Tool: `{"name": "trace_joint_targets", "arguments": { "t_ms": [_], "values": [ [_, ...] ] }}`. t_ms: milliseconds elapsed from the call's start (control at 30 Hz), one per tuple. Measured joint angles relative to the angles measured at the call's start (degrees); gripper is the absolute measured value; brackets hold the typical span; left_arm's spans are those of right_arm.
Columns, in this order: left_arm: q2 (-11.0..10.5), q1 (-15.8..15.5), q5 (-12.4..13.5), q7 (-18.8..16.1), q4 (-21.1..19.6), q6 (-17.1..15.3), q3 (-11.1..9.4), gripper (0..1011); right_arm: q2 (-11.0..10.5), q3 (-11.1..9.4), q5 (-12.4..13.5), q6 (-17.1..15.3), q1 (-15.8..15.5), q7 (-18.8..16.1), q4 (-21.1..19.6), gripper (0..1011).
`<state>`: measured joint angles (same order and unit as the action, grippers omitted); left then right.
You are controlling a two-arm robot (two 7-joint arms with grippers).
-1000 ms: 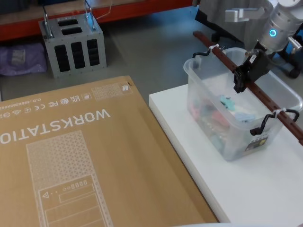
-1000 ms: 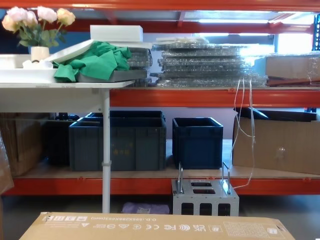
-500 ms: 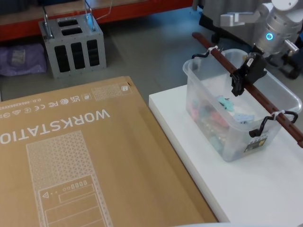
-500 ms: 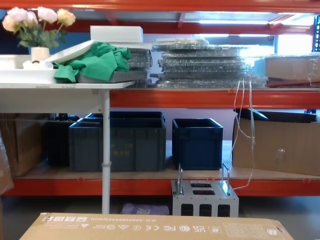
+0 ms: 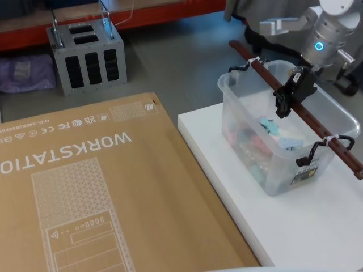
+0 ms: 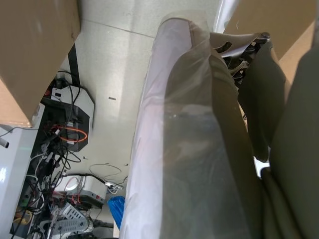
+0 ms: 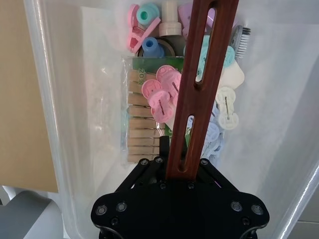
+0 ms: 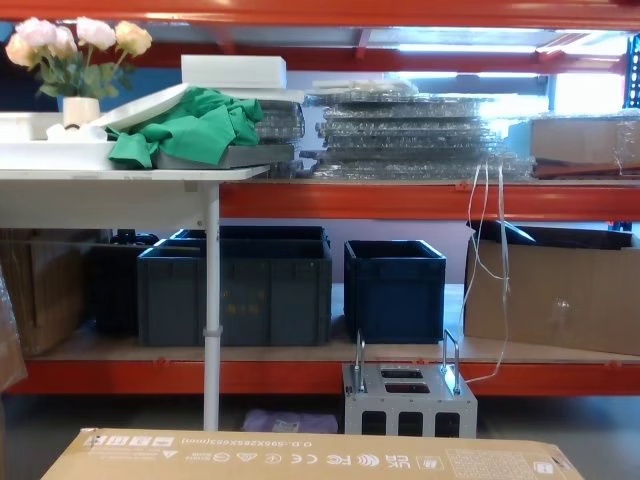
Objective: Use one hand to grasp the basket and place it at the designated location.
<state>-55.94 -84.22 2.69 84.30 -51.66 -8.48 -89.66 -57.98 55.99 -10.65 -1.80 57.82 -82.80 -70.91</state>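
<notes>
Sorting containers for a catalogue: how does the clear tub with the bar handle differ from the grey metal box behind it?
The basket is translucent plastic, its clips visible inside; the grey metal box is opaque with slotted holes. The basket stands on the white platform, the box on the floor. The right end effector grips the basket's single bar; the box's two loop handles are free. Both stand upright.

A pale plastic-wrapped form (image 6: 199,149) is seen close up across most of the left wrist view, with brown cardboard (image 6: 35,55) at one corner. A light floor (image 6: 119,89) is seen beyond, and tangled cables (image 6: 45,159) and a black box (image 6: 75,117) are laid on it.
</notes>
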Motion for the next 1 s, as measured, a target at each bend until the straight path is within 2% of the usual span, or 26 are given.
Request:
{"name": "trace_joint_targets", "arguments": {
  "t_ms": [267,367,400,467,500,600,633,667,1000],
  "values": [
    [0.0,0.0,0.0,0.0,0.0,0.0,0.0,0,0.5,0.1,0.0,0.7,0.1,-0.2,0.3,85],
    [0.0,0.0,0.0,0.0,0.0,0.0,0.0,0,0.7,0.2,-0.2,0.7,0.3,-0.3,0.6,126],
    [0.0,0.0,0.0,0.0,0.0,0.0,0.0,0,0.8,0.3,-0.2,0.7,0.4,-0.3,0.7,175],
    [0.0,0.0,0.0,0.0,0.0,0.0,0.0,0,0.8,0.3,-0.3,0.7,0.5,-0.3,0.8,202],
    [0.0,0.0,0.0,0.0,0.0,0.0,0.0,0,0.9,0.3,-0.3,0.7,0.6,-0.3,0.9,263],
    [0.0,0.0,0.0,0.0,0.0,0.0,0.0,0,0.9,0.4,-0.4,0.7,0.7,-0.3,1.0,322],
    [0.0,0.0,0.0,0.0,0.0,0.0,0.0,0,1.0,0.4,-0.4,0.6,0.7,-0.3,1.0,382],
    [0.0,0.0,0.0,0.0,0.0,0.0,0.0,0,1.0,0.4,-0.4,0.6,0.7,-0.3,1.0,394],
    [0.0,0.0,0.0,0.0,0.0,0.0,0.0,0,1.1,0.5,-0.5,0.8,0.9,-0.2,1.4,737]
  ]
}}
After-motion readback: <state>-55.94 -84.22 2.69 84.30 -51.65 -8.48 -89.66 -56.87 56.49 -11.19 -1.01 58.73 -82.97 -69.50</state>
